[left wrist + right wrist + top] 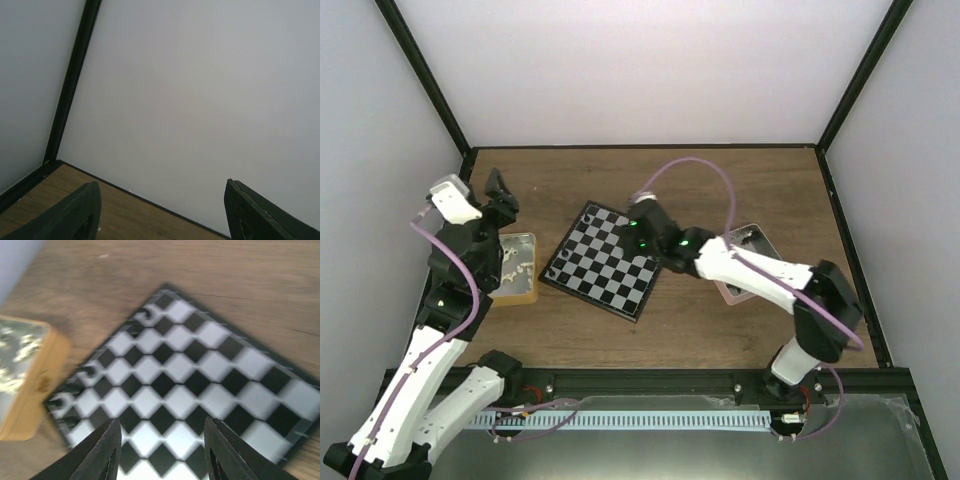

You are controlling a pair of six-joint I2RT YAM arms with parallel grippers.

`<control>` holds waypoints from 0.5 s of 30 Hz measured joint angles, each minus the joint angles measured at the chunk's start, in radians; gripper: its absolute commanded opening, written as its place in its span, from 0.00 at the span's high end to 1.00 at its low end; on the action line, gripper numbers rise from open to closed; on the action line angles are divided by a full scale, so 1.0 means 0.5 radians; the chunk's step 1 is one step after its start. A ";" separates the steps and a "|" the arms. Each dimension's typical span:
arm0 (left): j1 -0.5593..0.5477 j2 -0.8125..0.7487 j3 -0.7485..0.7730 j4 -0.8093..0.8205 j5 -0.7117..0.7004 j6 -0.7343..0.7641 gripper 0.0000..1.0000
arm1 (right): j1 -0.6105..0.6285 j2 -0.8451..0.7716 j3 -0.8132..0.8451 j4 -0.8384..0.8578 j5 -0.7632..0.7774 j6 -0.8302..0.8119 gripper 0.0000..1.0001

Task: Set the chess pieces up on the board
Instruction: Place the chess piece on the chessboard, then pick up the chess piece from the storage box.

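White walls close in a wood-grain desk [700,320], and the board [603,262] lies near its middle, turned at an angle.

From what I can see, the job is only just begun. A handful of black pieces [72,389] stand along the board's left edge, some near each end of that row with gaps between; the right wrist view is too blurred for a sure count. Every other square I can see is bare. None of the cream pieces [515,258] are on the board: they lie heaped in the tan tray [520,290] just left of it. The pink tray [756,238] sits to the board's right, mostly hidden under the right arm, so I cannot tell what it holds.

The right claw [162,450] hangs over the board's right part, its fingers spread with nothing between them. The left claw [161,205] is raised beyond the tan tray, well left of the board, facing the wall, also spread and empty.

I judge most of the black row and the whole cream side are yet to be placed.
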 measured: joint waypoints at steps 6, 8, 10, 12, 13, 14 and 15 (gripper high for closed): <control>0.000 0.119 -0.002 0.038 0.201 0.062 0.20 | -0.421 -0.387 -0.399 -0.062 0.094 0.110 0.45; 0.000 0.161 -0.003 0.045 0.277 0.080 0.17 | -0.558 -0.488 -0.508 -0.077 0.118 0.137 0.44; 0.000 0.211 -0.003 0.056 0.355 0.102 0.15 | -0.690 -0.571 -0.600 -0.108 0.135 0.163 0.44; 0.000 0.262 -0.003 0.058 0.420 0.117 0.12 | -0.816 -0.626 -0.678 -0.131 0.145 0.177 0.44; 0.000 0.287 -0.003 0.057 0.464 0.124 0.12 | -0.871 -0.642 -0.709 -0.146 0.151 0.184 0.45; 0.000 0.305 -0.003 0.057 0.489 0.129 0.12 | -0.930 -0.651 -0.739 -0.159 0.161 0.192 0.46; 0.000 0.325 -0.003 0.056 0.525 0.134 0.11 | -0.992 -0.652 -0.767 -0.172 0.171 0.200 0.49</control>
